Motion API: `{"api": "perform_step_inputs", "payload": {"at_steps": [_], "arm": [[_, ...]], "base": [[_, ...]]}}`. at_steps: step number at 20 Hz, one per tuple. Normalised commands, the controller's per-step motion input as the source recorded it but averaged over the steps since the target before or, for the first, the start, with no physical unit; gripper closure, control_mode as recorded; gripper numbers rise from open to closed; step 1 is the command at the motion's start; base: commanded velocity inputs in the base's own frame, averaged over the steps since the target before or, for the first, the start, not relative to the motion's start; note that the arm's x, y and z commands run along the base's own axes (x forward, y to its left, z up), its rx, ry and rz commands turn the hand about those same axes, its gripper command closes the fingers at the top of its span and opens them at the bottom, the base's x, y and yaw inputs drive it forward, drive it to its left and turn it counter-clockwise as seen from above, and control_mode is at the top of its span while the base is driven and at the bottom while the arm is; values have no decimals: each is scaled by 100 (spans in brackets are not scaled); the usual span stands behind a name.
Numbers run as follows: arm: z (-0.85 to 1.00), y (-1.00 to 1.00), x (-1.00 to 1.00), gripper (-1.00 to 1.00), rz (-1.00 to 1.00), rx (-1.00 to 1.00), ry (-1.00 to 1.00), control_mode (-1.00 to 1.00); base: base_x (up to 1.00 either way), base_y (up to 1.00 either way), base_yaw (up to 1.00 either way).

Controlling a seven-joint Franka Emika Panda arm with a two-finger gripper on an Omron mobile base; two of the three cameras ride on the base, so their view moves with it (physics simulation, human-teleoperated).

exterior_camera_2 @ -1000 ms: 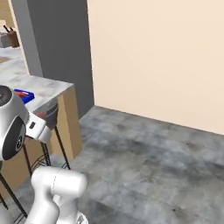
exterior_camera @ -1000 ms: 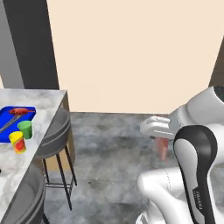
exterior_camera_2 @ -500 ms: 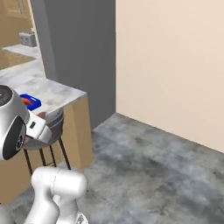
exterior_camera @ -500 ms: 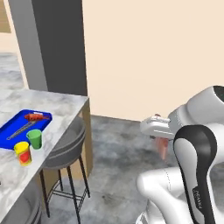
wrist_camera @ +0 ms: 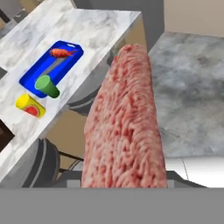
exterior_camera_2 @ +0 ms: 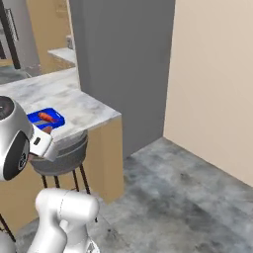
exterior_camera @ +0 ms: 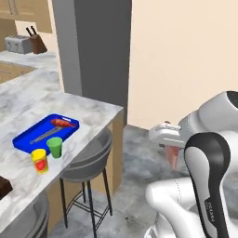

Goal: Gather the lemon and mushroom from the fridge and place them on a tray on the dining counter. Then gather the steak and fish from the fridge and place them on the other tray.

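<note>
The gripper (exterior_camera: 173, 155) is clamped on the steak (wrist_camera: 127, 127), a long pink marbled slab held off the counter (exterior_camera: 88, 109) edge, above the floor. On the counter the blue tray (exterior_camera: 28, 137) holds the reddish fish (exterior_camera: 62, 123), with a green cup (exterior_camera: 55, 147) and a yellow cup (exterior_camera: 40, 161) just beside it. 2 stools stand below.

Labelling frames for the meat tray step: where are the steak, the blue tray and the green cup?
steak (wrist_camera: 127, 127): hand view, middle of the slab.
blue tray (exterior_camera: 24, 138): left base view, near rim.
green cup (exterior_camera: 55, 148): left base view, side wall.
</note>
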Motion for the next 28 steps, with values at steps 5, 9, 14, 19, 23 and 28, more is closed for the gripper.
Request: {"api": "perform_step_inputs", "payload": {"at_steps": [5,9,14,19,23,28], "arm": [[0,0,0,100,0,0,0,100],[0,0,0,100,0,0,0,100],[0,0,0,100,0,0,0,100],[0,0,0,100,0,0,0,100],[0,0,0,100,0,0,0,100],[0,0,0,100,0,0,0,100]], "base": [[61,0,42],[62,0,43],[63,0,43],[64,-7,42],[60,-33,40],[61,-38,43]]}}
